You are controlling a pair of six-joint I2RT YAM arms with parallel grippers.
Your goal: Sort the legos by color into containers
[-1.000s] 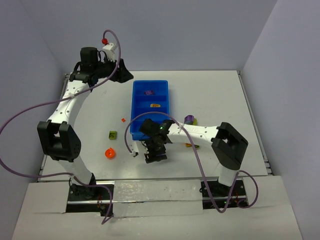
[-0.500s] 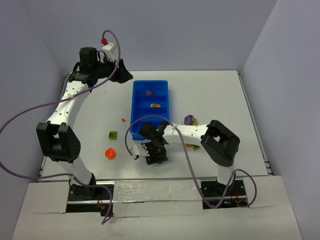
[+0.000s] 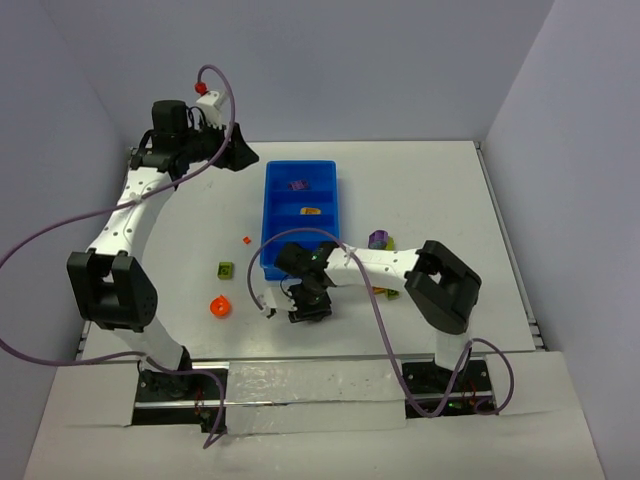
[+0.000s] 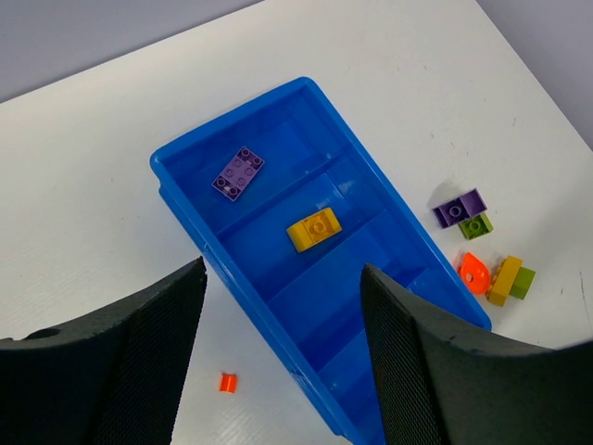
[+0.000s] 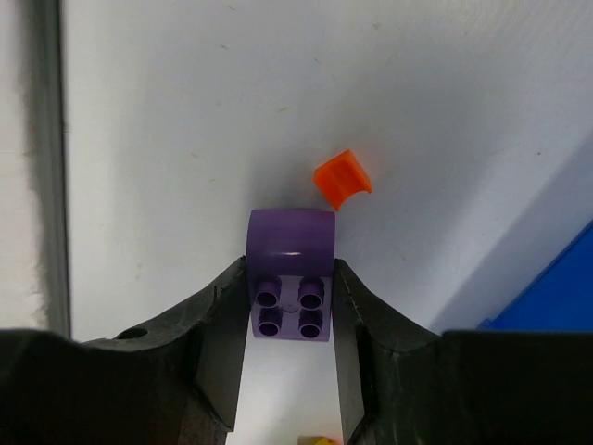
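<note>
One purple lego [image 5: 291, 248] clamped in right hand [image 5: 290, 289]; left hand [image 4: 283, 311] open near tray [image 4: 278, 120].

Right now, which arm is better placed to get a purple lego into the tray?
Right. The right gripper is shut on a purple lego beside the blue tray, near end; the left gripper is open, empty, by its far end.

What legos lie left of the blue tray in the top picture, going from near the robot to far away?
Round orange lego → green lego → tiny orange lego.
</note>
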